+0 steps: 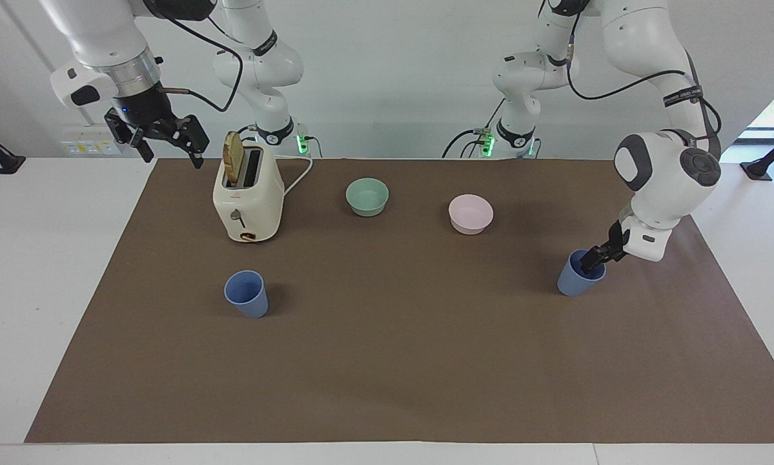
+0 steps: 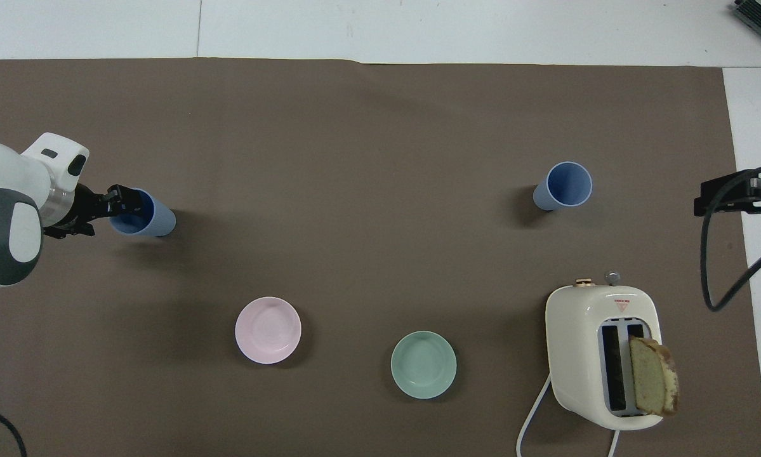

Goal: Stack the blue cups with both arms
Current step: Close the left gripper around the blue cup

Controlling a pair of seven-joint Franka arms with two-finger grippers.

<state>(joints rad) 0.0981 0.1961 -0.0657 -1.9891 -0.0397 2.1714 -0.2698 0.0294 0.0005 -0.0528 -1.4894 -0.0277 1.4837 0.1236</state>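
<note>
Both blue cups are standing upright on the brown mat point(image 1: 387, 361), long axis vertical, mouths facing up and narrower bases down. One blue cup point(image 1: 579, 274) point(image 2: 143, 213) is sitting toward the left arm's end of the table, at about four o'clock from the pink bowl point(image 1: 470, 214) in the facing view. The other blue cup point(image 1: 246, 294) point(image 2: 563, 185) is standing toward the right arm's end, at six o'clock from the toaster point(image 1: 248, 194), farther from the robots than it.

The left gripper point(image 1: 594, 258) point(image 2: 117, 202) is reaching in at the first cup's rim, one finger dipping inside the mouth; whether the fingers are pinching the wall I cannot tell.

The right gripper point(image 1: 164, 143) is waiting in the air over the mat's edge, at ten o'clock from the toaster, fingers spread apart and holding nothing.

The overhead view is showing down into both cups, each hollow. Both views are showing their tapered sides, and the facing view alone the right gripper's spread fingers; overhead, only a dark part of that gripper is showing at the frame's edge.
</note>
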